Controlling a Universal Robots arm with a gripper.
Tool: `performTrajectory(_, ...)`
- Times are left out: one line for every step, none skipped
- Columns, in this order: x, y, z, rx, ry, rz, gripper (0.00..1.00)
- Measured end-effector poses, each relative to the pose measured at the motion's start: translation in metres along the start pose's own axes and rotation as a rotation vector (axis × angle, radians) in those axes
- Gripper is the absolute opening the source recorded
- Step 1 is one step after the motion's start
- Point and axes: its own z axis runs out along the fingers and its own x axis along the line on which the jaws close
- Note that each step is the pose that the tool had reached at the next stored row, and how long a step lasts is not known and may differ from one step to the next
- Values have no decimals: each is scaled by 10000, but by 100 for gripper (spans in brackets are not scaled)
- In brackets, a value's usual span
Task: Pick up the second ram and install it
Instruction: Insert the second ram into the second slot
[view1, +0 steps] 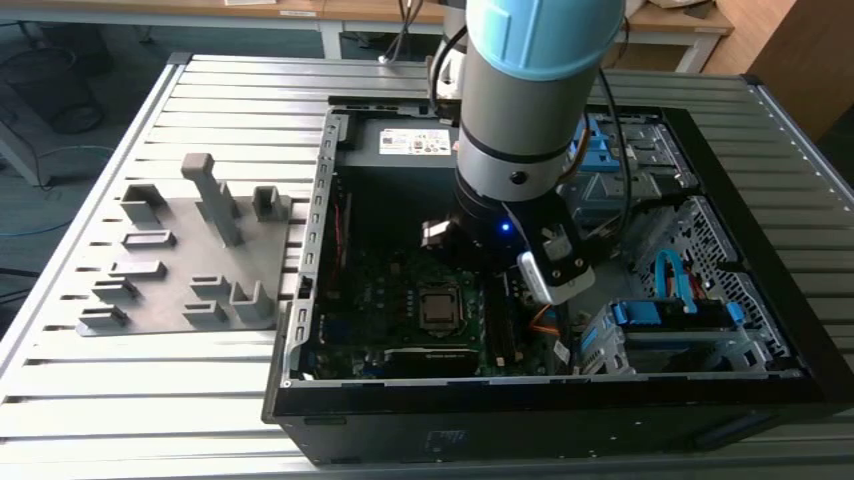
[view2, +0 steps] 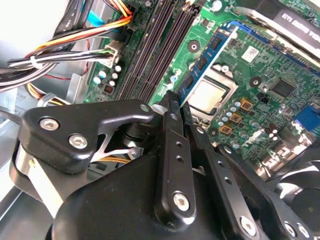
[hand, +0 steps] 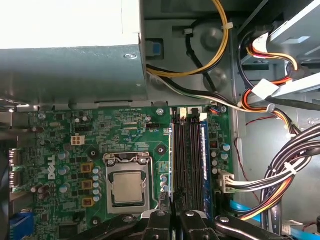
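I see the gripper (view2: 176, 102) clenched on the second ram (view2: 207, 57), the blue-green strip held on edge just above the green motherboard (hand: 65, 135), beside the black memory slots (hand: 187, 150) and near the processor socket (hand: 127, 187). The open computer case (view1: 320, 300) lies on a ribbed metal table (view1: 200, 90); a grey fixture tray (view1: 187, 250) sits on the exterior view's left, wooden desks (view1: 160, 10) behind.
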Motion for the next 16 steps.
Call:
performTrajectory(0,0,3,0,0,0,14)
performTrajectory(0,-1,6,1,0,0,14)
performTrajectory(1,-1,10,0,0,0,14)
performTrajectory(1,-1,12,0,0,0,14)
performTrajectory(1,-1,15,1,0,0,14)
performTrajectory(1,-1,18,1,0,0,14)
performTrajectory(1,-1,21,0,0,0,14)
performTrajectory(1,-2,24,0,0,0,14)
performTrajectory(1,-2,27,1,0,0,14)
performTrajectory(1,-2,30,1,0,0,14)
performTrajectory(1,-2,33,0,0,0,14)
performTrajectory(2,-2,37,-1,0,1,14)
performTrajectory(2,-3,41,0,0,0,14)
performTrajectory(2,-3,45,0,0,0,14)
performTrajectory(2,-3,48,0,0,0,14)
performTrajectory(2,-3,52,0,0,0,14)
